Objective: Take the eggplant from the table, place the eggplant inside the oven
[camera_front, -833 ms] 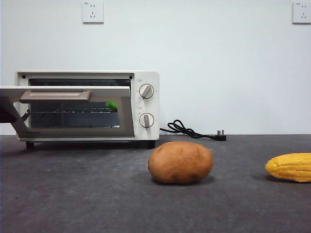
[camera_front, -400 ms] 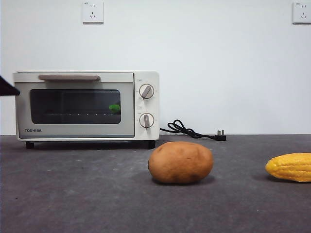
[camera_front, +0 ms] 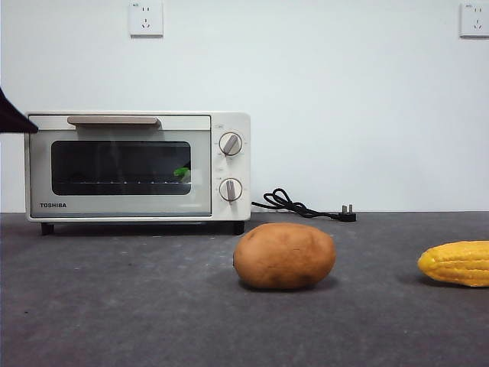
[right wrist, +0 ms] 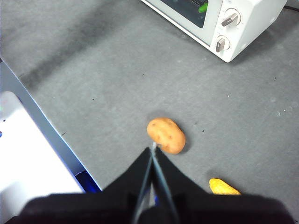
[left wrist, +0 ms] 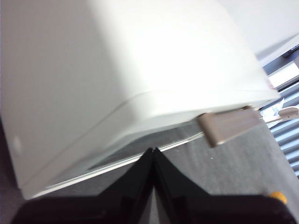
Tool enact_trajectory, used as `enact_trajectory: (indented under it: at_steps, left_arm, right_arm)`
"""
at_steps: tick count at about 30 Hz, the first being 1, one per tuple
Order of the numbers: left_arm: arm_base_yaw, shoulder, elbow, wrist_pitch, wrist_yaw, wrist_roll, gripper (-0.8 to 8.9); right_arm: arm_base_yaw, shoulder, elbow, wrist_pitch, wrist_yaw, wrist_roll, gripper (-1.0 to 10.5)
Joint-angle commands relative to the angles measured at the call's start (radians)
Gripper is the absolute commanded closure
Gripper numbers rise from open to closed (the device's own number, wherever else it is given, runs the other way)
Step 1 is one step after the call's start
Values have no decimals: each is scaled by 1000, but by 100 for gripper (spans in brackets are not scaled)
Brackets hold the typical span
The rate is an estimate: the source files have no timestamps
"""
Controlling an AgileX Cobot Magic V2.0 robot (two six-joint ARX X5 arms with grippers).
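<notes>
The cream-white oven (camera_front: 237,164) stands at the back left of the dark grey table (camera_front: 114,306) with its glass door closed. Of the eggplant only the green stem cap (camera_front: 181,173) shows through the glass, on the rack near the oven's right side; the right wrist view catches it too (right wrist: 203,7). My left gripper (left wrist: 153,151) is shut and empty, close over the oven's top front edge by the bar handle (left wrist: 229,126); in the front view it is a black tip (camera_front: 14,122) at the left edge. My right gripper (right wrist: 153,148) is shut, high above the table.
A brown potato (camera_front: 283,255) lies mid-table in front of the oven. A yellow corn cob (camera_front: 456,263) lies at the right edge. A black power cord with plug (camera_front: 294,205) trails behind, to the right of the oven.
The oven door swung up from open to fully closed. The left gripper's black tip rose along the left edge to the level of the oven's top.
</notes>
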Motion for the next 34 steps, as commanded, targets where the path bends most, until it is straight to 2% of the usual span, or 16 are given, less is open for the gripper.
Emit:
enact_trajectory:
  at_steps: [1,8,18,23,27,30,34]
  left_arm:
    - [-15,-66,-2,-4,3,-23,819]
    - [-58,-255,-2,-60,-164,-33,819]
    - [-170,-609,-2,-293,-365,-27,819]
    - [-245,-766,-2,-397,-419,-24,819]
    - [-303,-886,-2,-484,-544,-22,819]
    - [-323,-968,-2,-562,-619,-22,819]
    - [-325,-1052,-2,-660,-670,-21,819]
  right_arm:
    - [0,4,1,3,1,10,958]
    - [0,4,1,-1,0,10,958]
    - [0,4,1,2,0,7,957]
    - [0,4,1,2,0,7,957]
    - [0,4,1,1,0,7,957]
    - [0,4,1,1,0,8,957]
    - [0,4,1,1,0,8,957]
